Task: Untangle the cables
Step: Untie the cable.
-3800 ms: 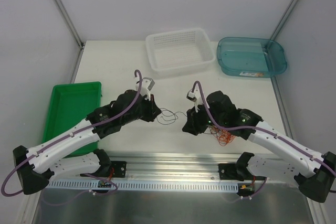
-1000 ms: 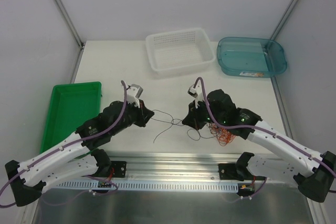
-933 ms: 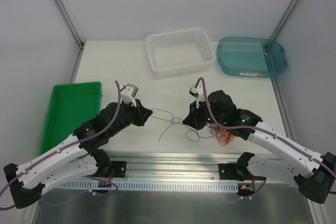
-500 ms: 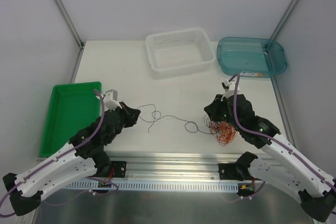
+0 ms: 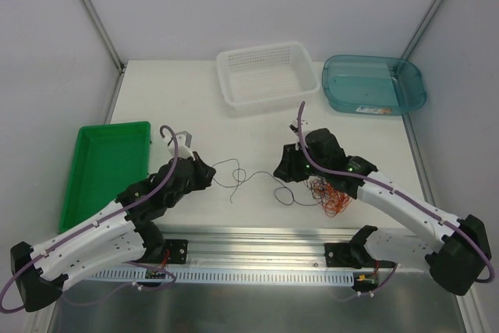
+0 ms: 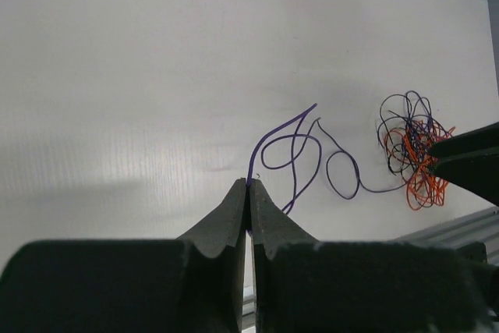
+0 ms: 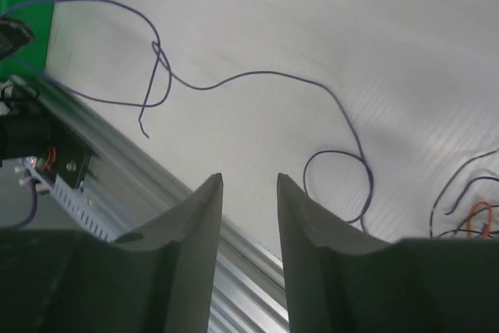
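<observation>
The cables are a fist-sized tangle (image 5: 329,194) of orange, red and dark wires lying under my right forearm; the left wrist view shows the tangle (image 6: 413,154) at the right. One dark strand (image 5: 257,176) runs out of it leftward in loose loops. My left gripper (image 5: 207,171) is shut partway along that strand (image 6: 284,124), which is pinched at the tips (image 6: 249,186). My right gripper (image 5: 279,173) hovers over the strand (image 7: 257,74) near the tangle. Its jaws (image 7: 249,181) stand apart with nothing between them.
A white mesh basket (image 5: 265,76) and a teal tub (image 5: 374,83) stand at the back. A green tray (image 5: 105,169) lies at the left, beside my left arm. An aluminium rail (image 5: 249,243) runs along the table's near edge.
My right gripper has opened and swung back left over the strand. The left gripper, still pinching the strand, shifted slightly left, and the strand lies slacker in loops.
</observation>
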Available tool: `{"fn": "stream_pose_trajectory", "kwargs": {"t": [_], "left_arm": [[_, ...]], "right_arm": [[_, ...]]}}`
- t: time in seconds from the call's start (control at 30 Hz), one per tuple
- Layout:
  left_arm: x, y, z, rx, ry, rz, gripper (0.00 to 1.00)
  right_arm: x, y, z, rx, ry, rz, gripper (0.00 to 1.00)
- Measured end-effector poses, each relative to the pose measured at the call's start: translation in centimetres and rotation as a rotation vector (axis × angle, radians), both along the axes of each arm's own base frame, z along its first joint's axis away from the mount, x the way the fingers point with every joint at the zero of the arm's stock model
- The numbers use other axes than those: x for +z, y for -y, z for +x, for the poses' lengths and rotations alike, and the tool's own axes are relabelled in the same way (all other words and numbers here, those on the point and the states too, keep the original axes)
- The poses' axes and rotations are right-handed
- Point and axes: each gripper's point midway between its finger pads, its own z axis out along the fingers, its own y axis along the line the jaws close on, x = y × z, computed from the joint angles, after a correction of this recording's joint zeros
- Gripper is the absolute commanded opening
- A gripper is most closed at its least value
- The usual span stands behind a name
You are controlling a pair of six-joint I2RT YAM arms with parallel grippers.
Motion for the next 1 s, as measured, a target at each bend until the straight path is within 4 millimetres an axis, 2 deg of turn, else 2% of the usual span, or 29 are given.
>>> {"fn": "stream_pose_trajectory", "kwargs": {"t": [0.07,0.13,0.3,0.47,0.6,0.7,0.83,1.0], "left_arm": [[0.5,0.5,-0.1,-0.038,0.007,0.005,0.0],[0.9,0.9,-0.3,-0.074,0.016,0.008,0.0],[0.9,1.8,-0.7,-0.149,0.02,0.019,0.0],[0.9,2.4,-1.0,-0.191,0.025,0.019,0.0],[0.9,2.5,-1.1,-0.208,0.029,0.027,0.0],[0.9,2.6,-1.2,-0.217,0.029,0.029,0.0],[1.0,2.6,-1.2,-0.221,0.032,0.025,0.0],[1.2,2.6,-1.2,-0.221,0.036,0.02,0.0]], "right_arm": [[-0.4,-1.5,-0.4,0.06,-0.033,0.034,0.46],[-0.2,-3.1,-0.5,0.112,-0.046,0.079,0.49],[-0.4,-6.7,0.0,0.2,-0.082,0.154,0.49],[-1.3,-8.8,0.5,0.246,-0.118,0.182,0.48],[-2.5,-9.8,0.4,0.275,-0.148,0.181,0.47],[-3.3,-10.2,0.1,0.291,-0.171,0.178,0.4],[-3.2,-10.5,0.2,0.305,-0.166,0.192,0.32],[-3.0,-10.9,0.0,0.326,-0.164,0.212,0.3]]}}
